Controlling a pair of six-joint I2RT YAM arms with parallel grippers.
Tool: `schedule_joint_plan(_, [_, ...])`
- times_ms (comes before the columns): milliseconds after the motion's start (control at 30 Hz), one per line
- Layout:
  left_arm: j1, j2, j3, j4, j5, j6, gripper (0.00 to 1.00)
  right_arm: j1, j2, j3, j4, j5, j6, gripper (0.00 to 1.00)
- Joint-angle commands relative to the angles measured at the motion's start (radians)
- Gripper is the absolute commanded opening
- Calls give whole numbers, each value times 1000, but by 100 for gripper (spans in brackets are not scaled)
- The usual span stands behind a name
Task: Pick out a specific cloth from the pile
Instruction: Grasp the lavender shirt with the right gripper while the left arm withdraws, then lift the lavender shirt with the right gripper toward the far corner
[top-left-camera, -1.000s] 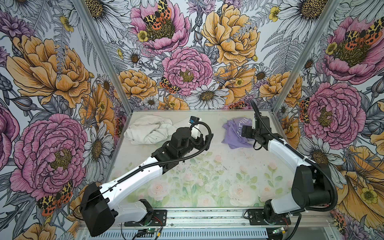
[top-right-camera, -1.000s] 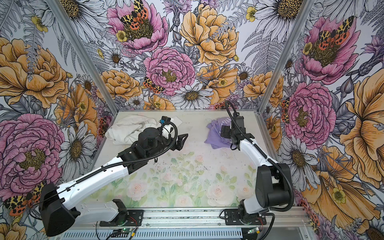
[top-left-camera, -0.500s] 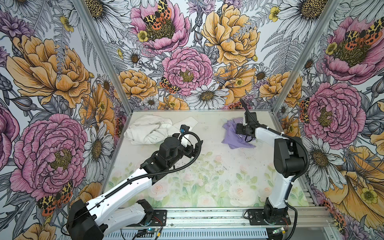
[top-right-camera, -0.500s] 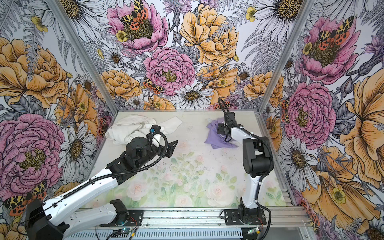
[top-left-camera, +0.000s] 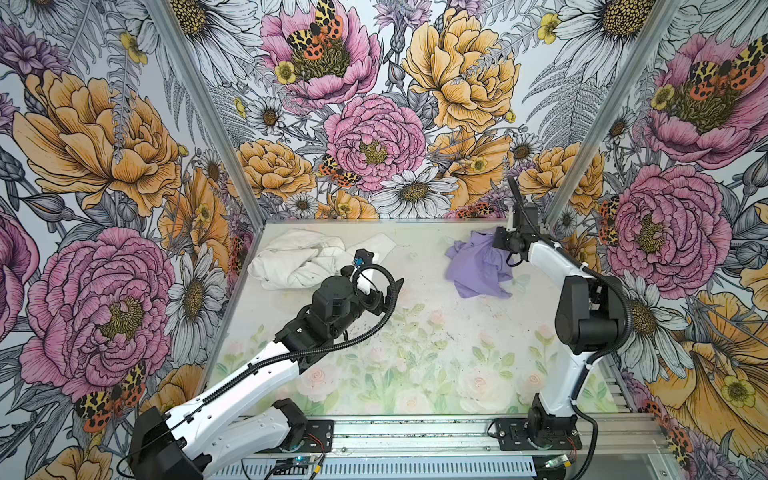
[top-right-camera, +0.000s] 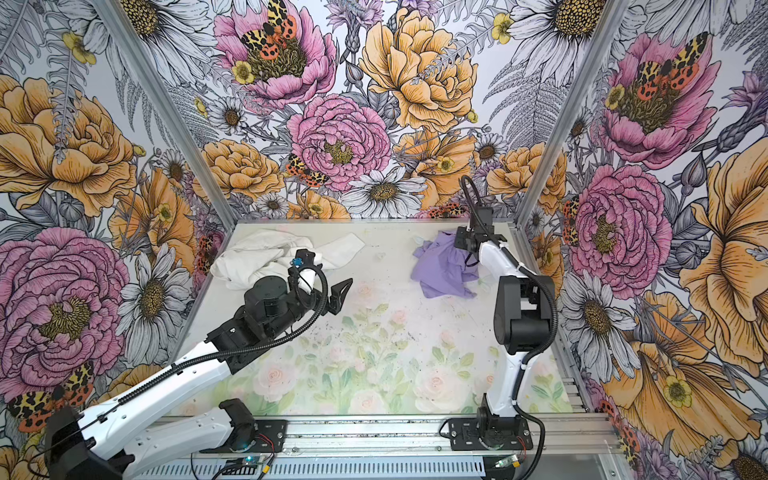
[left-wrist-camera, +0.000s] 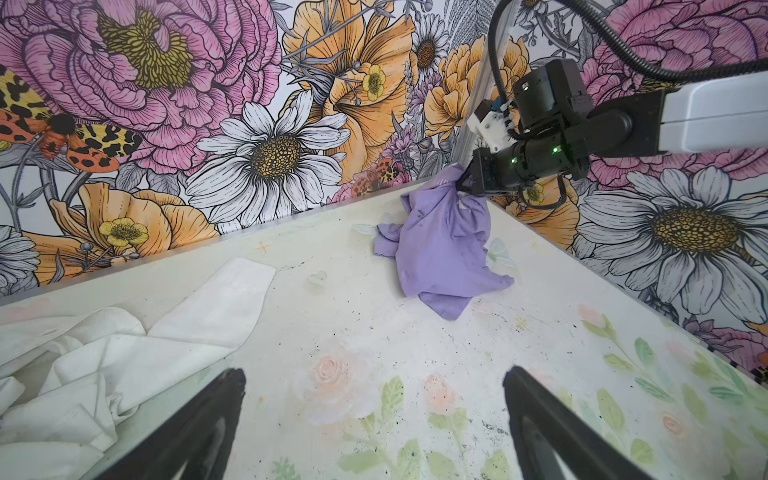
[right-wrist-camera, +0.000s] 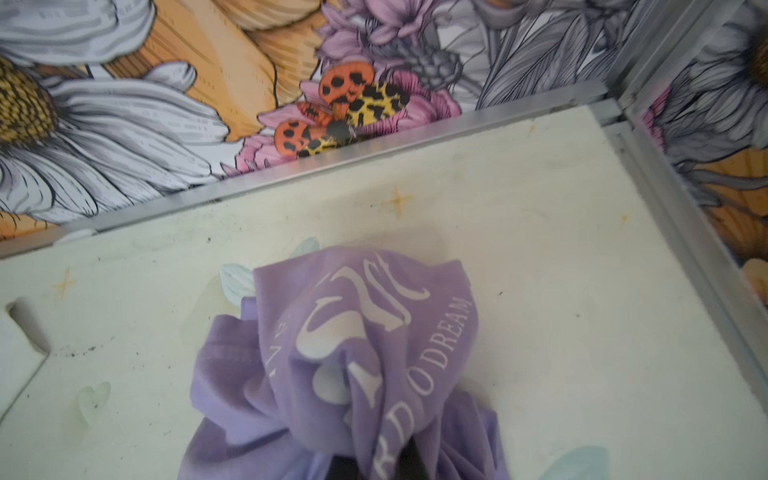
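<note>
Much bare table between pile and cloth, both near back edge.

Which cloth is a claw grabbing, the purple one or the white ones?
The purple cloth, near the back right corner: the right claw is shut on it. Nothing holds the white pile.

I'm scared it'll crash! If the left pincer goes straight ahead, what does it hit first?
The left pincer points over bare table toward the purple cloth; likely that first, though depth is unclear.
</note>
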Motion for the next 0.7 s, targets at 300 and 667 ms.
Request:
schedule_joint_plan(300, [17,-26,-15,27,-23,2,99,-36,-74,395,-18,-88,-26,0])
schedule_joint_plan(667, [19,-25,-15,26,-24,2,99,42,-26,372,-37,-165,-74,0])
